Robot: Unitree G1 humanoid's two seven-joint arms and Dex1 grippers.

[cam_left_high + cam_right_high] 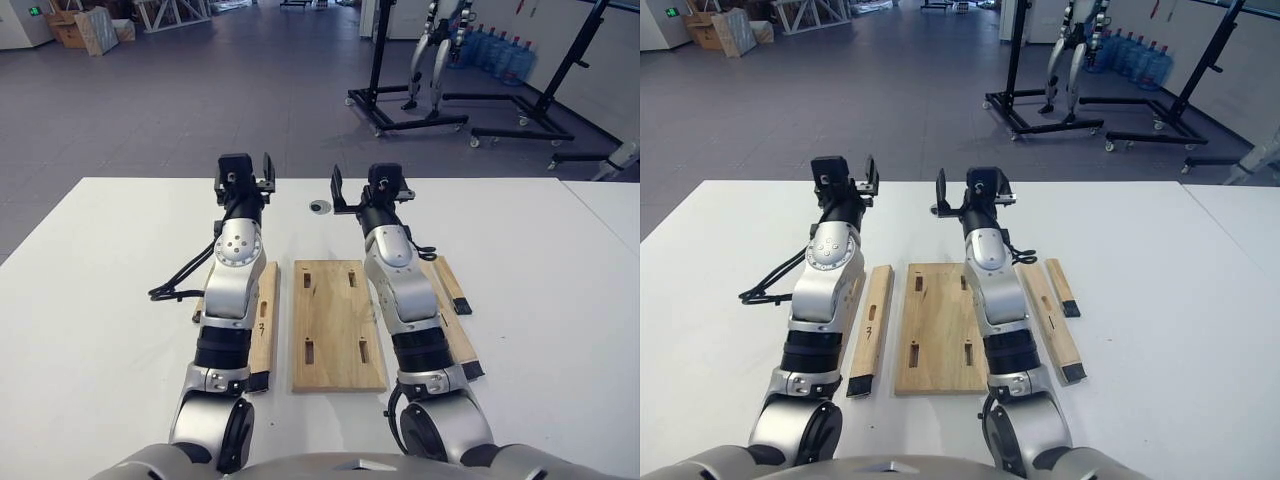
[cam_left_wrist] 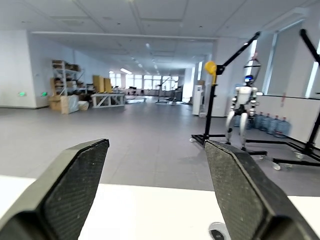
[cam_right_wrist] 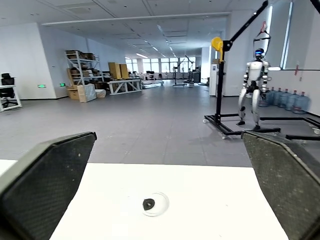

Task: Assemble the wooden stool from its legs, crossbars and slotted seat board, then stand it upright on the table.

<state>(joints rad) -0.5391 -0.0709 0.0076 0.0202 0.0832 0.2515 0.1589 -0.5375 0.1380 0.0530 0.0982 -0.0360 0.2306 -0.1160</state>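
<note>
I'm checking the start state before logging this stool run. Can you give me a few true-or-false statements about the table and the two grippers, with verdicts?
1. The seat board lies flat on the table between the two arms. True.
2. The left gripper is shut on a leg. False: its fingers are open and hold nothing.
3. The seat board shows four slots. True.
4. A leg stands in one of the slots. False: the left bar, the long right bar and the short right bar lie flat on the table beside the board.
5. The right gripper is open and empty. True.
</note>
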